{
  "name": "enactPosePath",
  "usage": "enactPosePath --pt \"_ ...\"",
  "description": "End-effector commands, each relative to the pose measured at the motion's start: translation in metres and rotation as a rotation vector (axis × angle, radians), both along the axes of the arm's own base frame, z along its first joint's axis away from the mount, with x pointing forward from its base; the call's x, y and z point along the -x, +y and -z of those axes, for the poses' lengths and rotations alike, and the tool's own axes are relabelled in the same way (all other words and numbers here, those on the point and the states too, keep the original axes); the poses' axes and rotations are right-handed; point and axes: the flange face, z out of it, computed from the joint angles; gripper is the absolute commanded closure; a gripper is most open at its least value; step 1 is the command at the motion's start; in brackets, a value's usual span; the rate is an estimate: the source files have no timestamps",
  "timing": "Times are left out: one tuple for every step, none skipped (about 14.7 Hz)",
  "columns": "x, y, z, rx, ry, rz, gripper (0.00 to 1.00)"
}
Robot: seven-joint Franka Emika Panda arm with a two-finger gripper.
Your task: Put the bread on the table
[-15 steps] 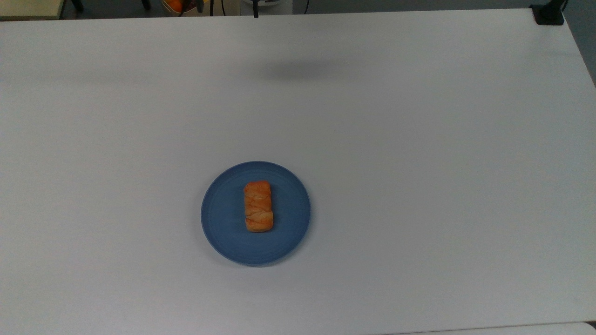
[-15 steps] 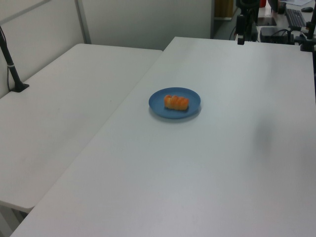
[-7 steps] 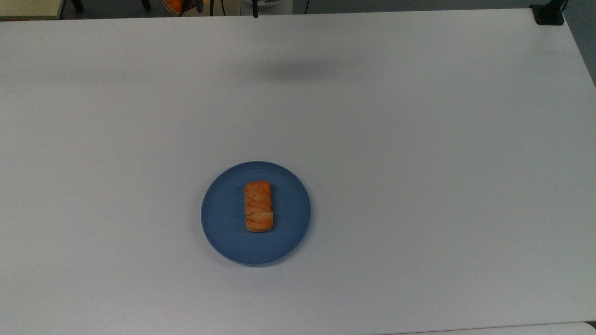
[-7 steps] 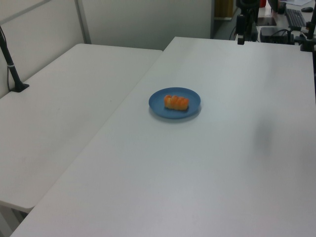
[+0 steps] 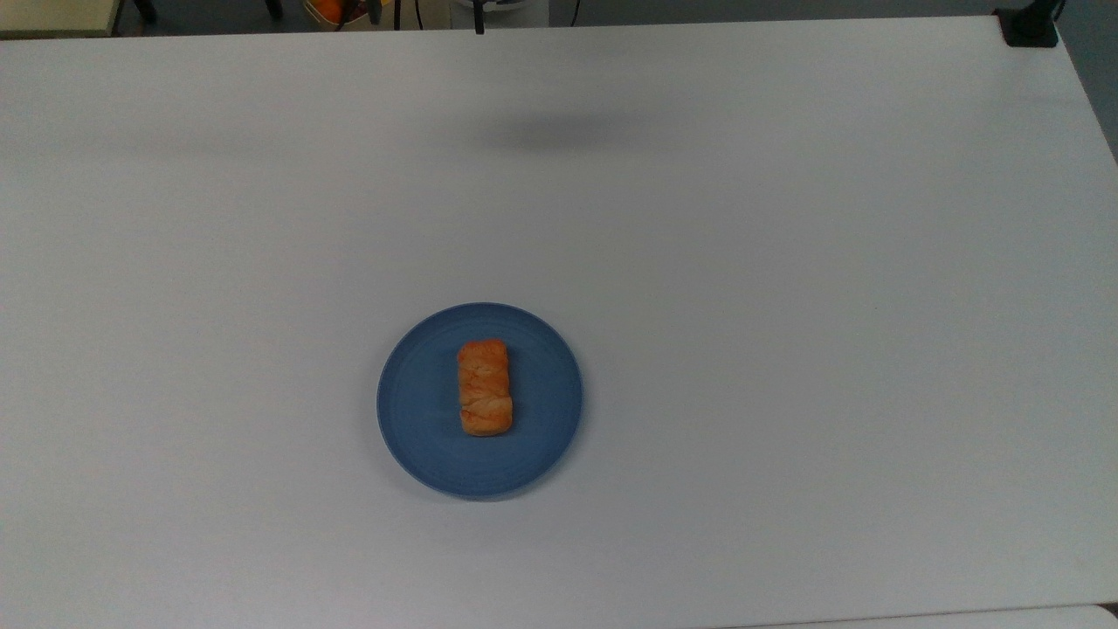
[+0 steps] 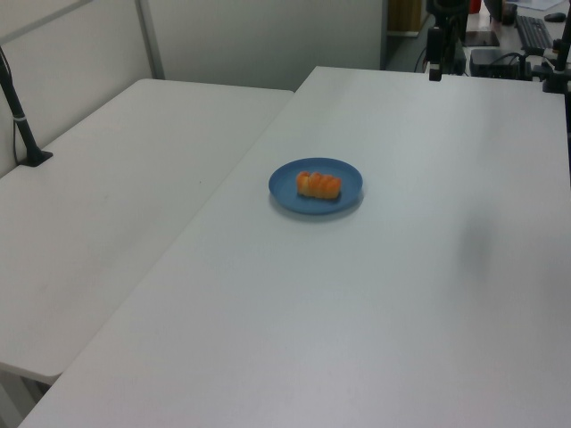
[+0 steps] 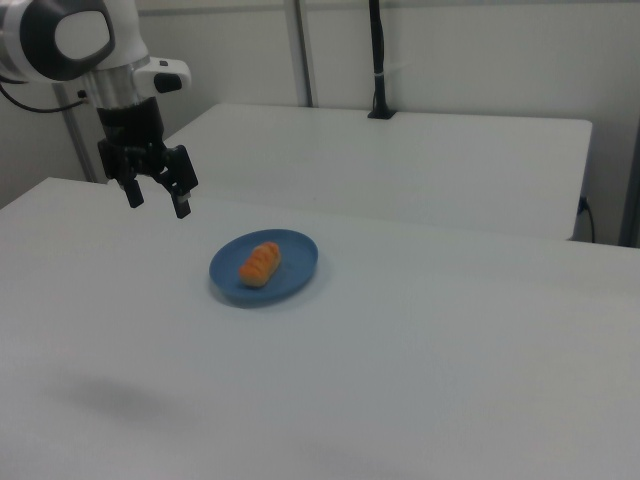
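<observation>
The bread [image 5: 485,387], a golden-orange braided roll, lies in the middle of a round blue plate [image 5: 541,411] on the white table [image 5: 786,306]. The left view shows the bread [image 6: 318,185] on the plate [image 6: 284,189] too. In the right view my gripper [image 7: 158,203] hangs open in the air, holding nothing. It is high above the table [image 7: 420,380], off to the right view's upper left of the bread [image 7: 260,263] and plate [image 7: 297,262], well apart from both.
A second white table [image 6: 107,205] butts against this one, with a black pole [image 6: 20,116] clamped to it. A black clamp [image 5: 1029,26] sits on the table's corner at the top view's upper right. A soft shadow [image 5: 563,131] lies near the table's far edge in the top view.
The bread and plate lie where they were. The soft shadow near the table's far edge in the top view has not moved either.
</observation>
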Motion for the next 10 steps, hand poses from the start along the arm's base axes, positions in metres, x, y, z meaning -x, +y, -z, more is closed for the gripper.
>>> enactPosePath --pt "-0.011 0.002 -0.007 -0.02 -0.016 -0.005 0.0" --pt "-0.013 0.001 -0.004 -0.019 -0.012 -0.005 0.0" --pt "-0.013 0.001 -0.003 -0.019 -0.011 -0.007 0.0" --pt "-0.014 0.002 -0.002 -0.02 -0.01 -0.009 0.0" --pt "-0.019 0.002 0.006 -0.018 0.001 -0.008 0.0" --pt "-0.03 0.003 0.009 -0.016 -0.009 -0.01 0.0" --pt "-0.04 0.005 0.011 -0.015 -0.042 -0.017 0.0" --pt "-0.053 0.006 0.017 -0.014 -0.093 -0.02 0.0" --pt "-0.062 0.007 0.025 -0.013 -0.116 -0.023 0.0" --pt "-0.07 0.008 0.033 -0.012 -0.138 -0.022 0.0"
